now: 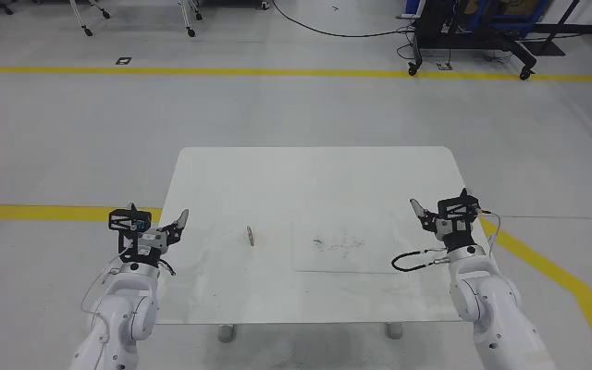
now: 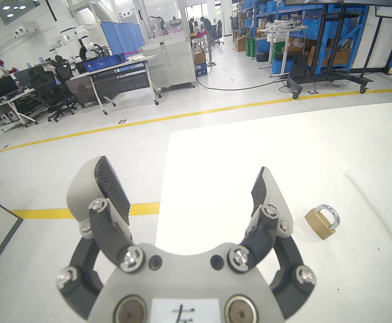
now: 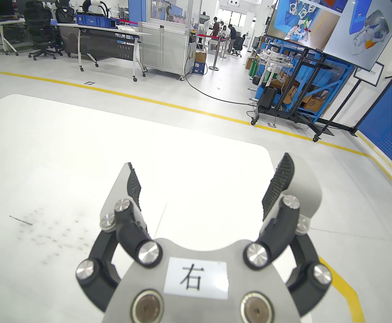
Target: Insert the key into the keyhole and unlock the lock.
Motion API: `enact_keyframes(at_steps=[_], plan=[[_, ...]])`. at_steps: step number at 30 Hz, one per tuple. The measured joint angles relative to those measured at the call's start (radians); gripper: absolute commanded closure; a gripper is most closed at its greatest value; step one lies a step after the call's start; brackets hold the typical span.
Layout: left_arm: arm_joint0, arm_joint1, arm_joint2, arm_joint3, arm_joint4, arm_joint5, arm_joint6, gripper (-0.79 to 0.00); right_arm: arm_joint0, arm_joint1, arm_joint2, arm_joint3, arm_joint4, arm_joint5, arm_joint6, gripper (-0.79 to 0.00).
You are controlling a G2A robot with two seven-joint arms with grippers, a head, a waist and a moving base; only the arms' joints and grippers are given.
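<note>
Padlock (image 2: 322, 222) of brass: lay flat on the white table (image 1: 324, 176), near the left gripper (image 2: 183, 166). Gaped wide there, jaws gripping and touching nothing. Gaped likewise at the right gripper (image 3: 207, 162), well apart from the padlock.

1. We see a white table (image 1: 314, 185) with rounded corners, standing on a pale grey floor.
2. Dark scuff marks (image 1: 338, 243) speckle the table's near half, a little right of its middle.
3. A yellow line (image 1: 277, 71) crosses the floor beyond the table's far edge. A second yellow line shows past the table's left and right edges.
4. A black cable (image 2: 232, 89) trails across the floor towards a black wheeled stand (image 1: 472, 44), well beyond the table's far right corner.
5. Deeper in the room are black office chairs (image 2: 49, 88), a glass-walled enclosure (image 2: 165, 46), blue shelving (image 2: 306, 30) and one large screen (image 3: 306, 24).
</note>
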Motion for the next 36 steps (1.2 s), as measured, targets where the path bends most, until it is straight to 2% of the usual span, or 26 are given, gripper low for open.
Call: enact_keyframes(at_steps=[5, 12, 26, 36], plan=[[0.000, 0.000, 0.000, 0.000, 0.000, 0.000, 0.000, -0.785, 0.003, 0.000, -0.004, 0.001, 0.000, -0.007, 0.001, -0.785], [0.000, 0.000, 0.000, 0.000, 0.000, 0.000, 0.000, -0.785, 0.086, -0.010, -0.148, 0.064, 0.012, -0.156, 0.114, -0.785], [0.000, 0.000, 0.000, 0.000, 0.000, 0.000, 0.000, -0.785, 0.098, -0.012, -0.176, 0.074, 0.005, -0.172, 0.122, -0.785], [0.000, 0.000, 0.000, 0.000, 0.000, 0.000, 0.000, -0.785, 0.331, -0.037, -0.429, 0.273, -0.113, -0.407, 0.188, -0.785]])
